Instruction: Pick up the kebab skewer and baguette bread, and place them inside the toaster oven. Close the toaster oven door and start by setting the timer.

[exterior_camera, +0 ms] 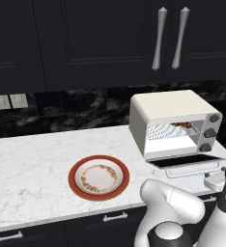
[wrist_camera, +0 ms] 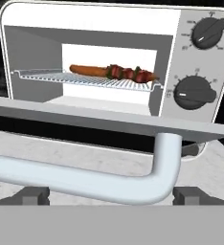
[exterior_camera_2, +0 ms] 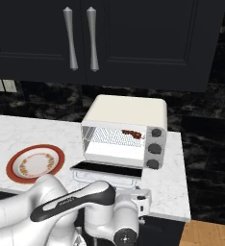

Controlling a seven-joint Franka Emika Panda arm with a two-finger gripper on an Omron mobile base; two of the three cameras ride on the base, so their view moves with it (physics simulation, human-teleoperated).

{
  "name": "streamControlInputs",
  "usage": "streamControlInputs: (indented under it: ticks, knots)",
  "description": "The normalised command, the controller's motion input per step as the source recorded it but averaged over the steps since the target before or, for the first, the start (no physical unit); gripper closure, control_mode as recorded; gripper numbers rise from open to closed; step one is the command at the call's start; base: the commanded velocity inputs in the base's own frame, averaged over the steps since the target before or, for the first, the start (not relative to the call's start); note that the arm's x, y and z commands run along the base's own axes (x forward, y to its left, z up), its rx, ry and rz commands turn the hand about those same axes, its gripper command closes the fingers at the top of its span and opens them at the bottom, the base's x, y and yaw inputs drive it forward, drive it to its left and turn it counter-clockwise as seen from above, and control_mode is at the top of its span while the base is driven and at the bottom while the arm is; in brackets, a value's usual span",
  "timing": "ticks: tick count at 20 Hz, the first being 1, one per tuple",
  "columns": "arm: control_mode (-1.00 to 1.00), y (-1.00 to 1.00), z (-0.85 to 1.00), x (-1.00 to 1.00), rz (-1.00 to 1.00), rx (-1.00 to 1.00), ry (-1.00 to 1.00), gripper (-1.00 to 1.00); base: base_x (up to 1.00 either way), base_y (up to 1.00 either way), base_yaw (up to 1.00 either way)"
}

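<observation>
Now my tool hangs fully open, holding nothing, both dark tips short of the silver bar handle of the toaster oven door. That door lies folded down flat toward me at the surface's front edge; its handle runs crosswise just ahead. Beyond it, inside the toaster oven, the baguette bread and kebab skewer rest lengthwise on the wire rack. A red-rimmed plate sits bare.

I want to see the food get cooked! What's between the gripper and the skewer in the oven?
In the hand view, the open door and its silver handle lie between the gripper and the skewer on the rack.
</observation>
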Motion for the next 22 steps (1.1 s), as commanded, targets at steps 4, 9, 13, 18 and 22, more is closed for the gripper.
streamControlInputs:
  ticks: [4, 9, 13, 18, 22]
  knots:
    - [-1.00, 0.00, 0.35, 0.42, 0.00, 0.00, -0.05, -1.00, 0.00, 0.00, 0.00]
    - [-1.00, 0.02, 0.32, 0.48, 0.00, 0.00, -0.04, -1.00, 0.00, 0.00, 0.00]
    - [-1.00, 0.02, 0.31, 0.51, 0.00, 0.00, -0.03, -1.00, 0.00, 0.00, 0.00]
    - [-1.00, 0.05, 0.28, 0.52, 0.00, 0.00, -0.01, -1.00, 0.00, 0.00, 0.00]
    - [-1.00, 0.05, 0.24, 0.42, 0.00, 0.00, -0.02, -1.00, 0.00, 0.00, 0.00]
